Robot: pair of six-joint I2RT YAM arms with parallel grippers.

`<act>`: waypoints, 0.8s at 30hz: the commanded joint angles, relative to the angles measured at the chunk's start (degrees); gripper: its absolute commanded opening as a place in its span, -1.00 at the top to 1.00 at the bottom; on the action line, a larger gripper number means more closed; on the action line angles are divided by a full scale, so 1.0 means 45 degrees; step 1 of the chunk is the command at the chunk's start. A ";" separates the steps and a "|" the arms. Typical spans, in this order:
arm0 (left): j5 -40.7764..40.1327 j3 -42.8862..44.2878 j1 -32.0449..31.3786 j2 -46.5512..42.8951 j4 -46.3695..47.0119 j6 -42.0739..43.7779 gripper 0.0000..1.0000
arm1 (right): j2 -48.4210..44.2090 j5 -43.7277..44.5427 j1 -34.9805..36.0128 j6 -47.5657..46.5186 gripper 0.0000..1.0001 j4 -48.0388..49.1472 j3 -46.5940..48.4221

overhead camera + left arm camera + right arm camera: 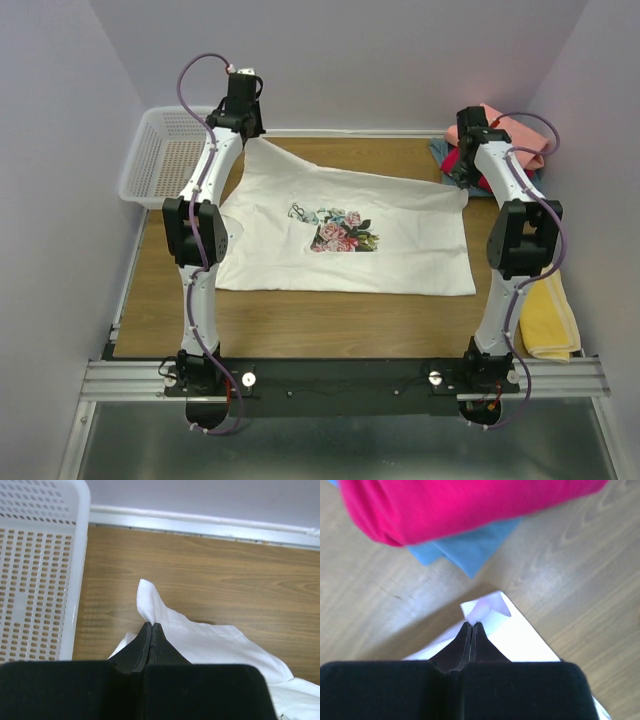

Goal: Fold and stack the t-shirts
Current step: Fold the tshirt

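Note:
The white t-shirt (345, 235) with a pink-rose print lies spread on the wooden table. My left gripper (247, 128) is shut on its far left corner (148, 602), pinching the white cloth at the fingertips. My right gripper (466, 170) is shut on its far right corner (487, 611). A stack of folded shirts sits at the far right: salmon-pink (510, 135) on top, crimson (460, 505) and grey-blue (470, 550) under it, just beyond the right gripper.
A white plastic mesh basket (160, 160) stands at the far left, close beside the left gripper; it also shows in the left wrist view (35, 570). A yellow cloth (550, 315) lies at the right edge. The back wall is close behind.

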 commanded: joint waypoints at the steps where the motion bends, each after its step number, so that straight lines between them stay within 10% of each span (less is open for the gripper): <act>1: -0.0892 -0.0793 0.0099 -0.0894 -0.0685 0.0001 1.00 | -0.0793 -0.0034 -0.0128 -0.0060 0.99 -0.0157 -0.0953; 24: -0.1713 -0.8292 0.0099 -0.6069 0.0174 -0.0604 1.00 | -0.3469 -0.0972 -0.0108 -0.0099 0.99 0.0449 -0.5210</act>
